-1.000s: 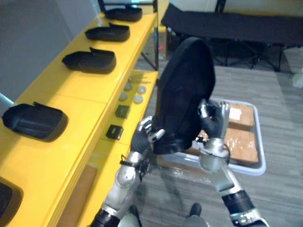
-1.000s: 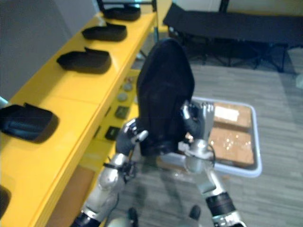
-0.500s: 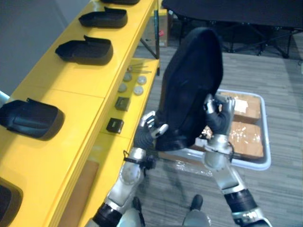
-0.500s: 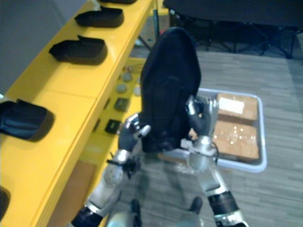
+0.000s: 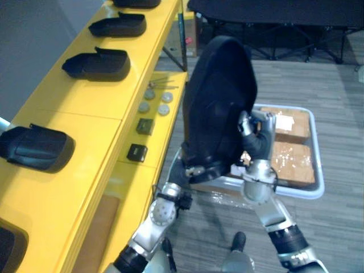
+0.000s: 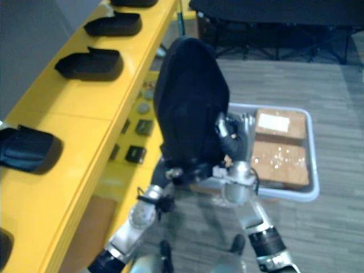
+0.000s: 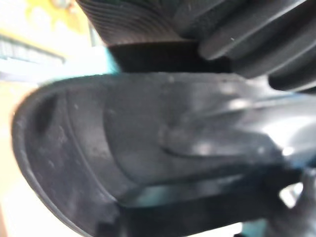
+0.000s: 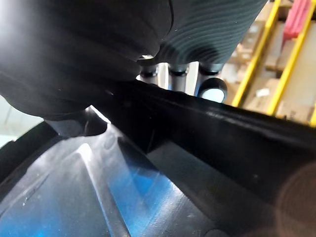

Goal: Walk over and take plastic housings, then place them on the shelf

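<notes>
Black housing (image 5: 219, 102) held upright, just right of yellow shelf (image 5: 85, 119). Right hand (image 5: 259, 139) curls its fingers over the housing's edge. Left hand (image 5: 192, 170) sits under its base, grip unreadable. Right wrist view shows the hollow inside. Beyond, right of shelf: tray (image 5: 319, 190) of brown boxes (image 5: 293, 162). Other housings (image 5: 96, 63) lie along shelf.

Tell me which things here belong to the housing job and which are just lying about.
Job: held housing between left hand and right hand; yellow shelf; shelved housings.
Lying about: grey tray; cardboard boxes in it; small black blocks and round discs on the lower ledge; black cot behind.
</notes>
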Available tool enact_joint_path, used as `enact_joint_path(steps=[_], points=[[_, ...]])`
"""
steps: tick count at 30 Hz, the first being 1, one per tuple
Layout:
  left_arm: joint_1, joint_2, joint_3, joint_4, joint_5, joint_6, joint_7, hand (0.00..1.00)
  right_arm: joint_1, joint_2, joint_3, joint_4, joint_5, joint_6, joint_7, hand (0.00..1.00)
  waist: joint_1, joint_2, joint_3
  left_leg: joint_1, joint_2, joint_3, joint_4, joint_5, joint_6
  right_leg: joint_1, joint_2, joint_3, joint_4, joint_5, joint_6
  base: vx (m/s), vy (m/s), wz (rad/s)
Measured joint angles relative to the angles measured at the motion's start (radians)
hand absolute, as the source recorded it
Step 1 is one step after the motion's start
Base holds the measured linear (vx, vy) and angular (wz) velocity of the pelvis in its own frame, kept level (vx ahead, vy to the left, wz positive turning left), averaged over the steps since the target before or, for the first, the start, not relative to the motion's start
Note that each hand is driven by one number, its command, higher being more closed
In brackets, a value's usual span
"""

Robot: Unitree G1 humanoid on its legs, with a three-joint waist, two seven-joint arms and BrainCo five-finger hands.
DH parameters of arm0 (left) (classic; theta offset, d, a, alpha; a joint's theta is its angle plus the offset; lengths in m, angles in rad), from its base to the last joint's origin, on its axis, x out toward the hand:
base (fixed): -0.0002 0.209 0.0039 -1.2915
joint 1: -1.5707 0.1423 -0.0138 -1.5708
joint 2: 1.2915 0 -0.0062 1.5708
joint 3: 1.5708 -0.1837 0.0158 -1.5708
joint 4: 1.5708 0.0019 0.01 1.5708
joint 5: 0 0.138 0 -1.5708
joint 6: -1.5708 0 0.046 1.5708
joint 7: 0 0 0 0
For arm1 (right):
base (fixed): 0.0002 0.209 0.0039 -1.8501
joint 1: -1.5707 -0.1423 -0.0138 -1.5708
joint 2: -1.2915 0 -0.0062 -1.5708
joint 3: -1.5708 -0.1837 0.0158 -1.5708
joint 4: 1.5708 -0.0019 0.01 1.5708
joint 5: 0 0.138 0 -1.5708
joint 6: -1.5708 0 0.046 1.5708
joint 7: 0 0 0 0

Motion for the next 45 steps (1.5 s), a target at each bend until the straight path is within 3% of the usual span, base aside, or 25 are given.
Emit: enact_joint_path(steps=[3, 4, 12, 17, 20, 36, 37, 45], points=[[0.0, 0.017, -0.016, 0.0, 0.038, 0.013, 0.012, 0.0, 0.0, -0.009, 0.007, 0.0, 0.015, 0.0, 0.01, 1.0, 0.001, 0.0, 0.0, 0.0, 0.0, 0.0, -0.001, 0.0, 0.0, 0.0, 0.0, 0.0, 0.0, 0.0, 0.0, 0.0, 0.0, 0.0], [0.0, 0.029, -0.023, 0.0, 0.047, 0.019, 0.018, 1.0, 0.0, -0.012, 0.01, 0.0, 0.016, 0.0, 0.021, 1.0, 0.001, 0.0, 0.0, 0.0, 0.0, 0.0, -0.001, 0.0, 0.0, 0.0, 0.0, 0.0, 0.0, 0.0, 0.0, 0.0, 0.0, 0.0], [0.01, 0.035, -0.026, 0.0, 0.151, 0.02, 0.053, 1.0, 0.0, -0.017, 0.012, 0.0, 0.061, 0.0, 0.051, 1.0, 0.001, 0.0, 0.0, 0.0, -0.001, 0.0, -0.001, 0.0, 0.0, -0.001, 0.0, 0.002, 0.0, 0.001, 0.001, 0.0, 0.001, 0.0], [0.008, 0.054, -0.021, -0.004, 0.2, 0.02, 0.11, 1.0, 0.006, -0.019, 0.04, 0.002, 0.12, -0.01, 0.077, 1.0, 0.0, 0.0, 0.0, 0.0, -0.001, 0.001, -0.001, 0.0, 0.0, -0.003, 0.0, 0.004, -0.001, 0.001, 0.001, 0.0, 0.001, -0.01], [0.022, 0.066, -0.021, 0.028, 0.201, 0.041, 0.118, 1.0, 0.003, 0.004, 0.103, -0.012, 0.159, -0.042, 0.08, 1.0, -0.002, 0.0, 0.0, 0.011, -0.001, 0.0, -0.006, 0.0, 0.0, -0.002, 0.001, 0.015, -0.001, 0.001, 0.001, -0.01, 0.003, -0.08], [0.039, 0.065, -0.022, 0.027, 0.201, 0.043, 0.201, 1.0, 0.003, 0.001, 0.131, -0.041, 0.17, -0.057, 0.099, 1.0, 0.001, -0.014, -0.001, 0.014, -0.003, -0.003, -0.014, 0.0, 0.0, 0.0, 0.001, 0.017, -0.001, 0.001, 0.001, 0.0, 0.001, 0.0], [0.039, 0.064, -0.023, 0.027, 0.201, 0.043, 0.212, 1.0, 0.003, 0.001, 0.132, -0.041, 0.17, -0.057, 0.098, 0.0, 0.001, -0.016, -0.002, 0.015, -0.003, -0.005, -0.013, 0.0, 0.0, 0.002, 0.001, 0.013, -0.001, 0.001, 0.001, 0.0, 0.0, 0.04], [0.06, 0.059, -0.033, 0.022, 0.178, 0.043, 0.241, 1.0, 0.006, 0.024, 0.158, -0.051, 0.182, -0.058, 0.09, 0.0, 0.004, -0.037, -0.013, 0.015, -0.002, -0.017, -0.014, 0.0, 0.0, 0.011, 0.002, -0.001, -0.001, 0.001, 0.001, 0.0, 0.0, 0.03]])
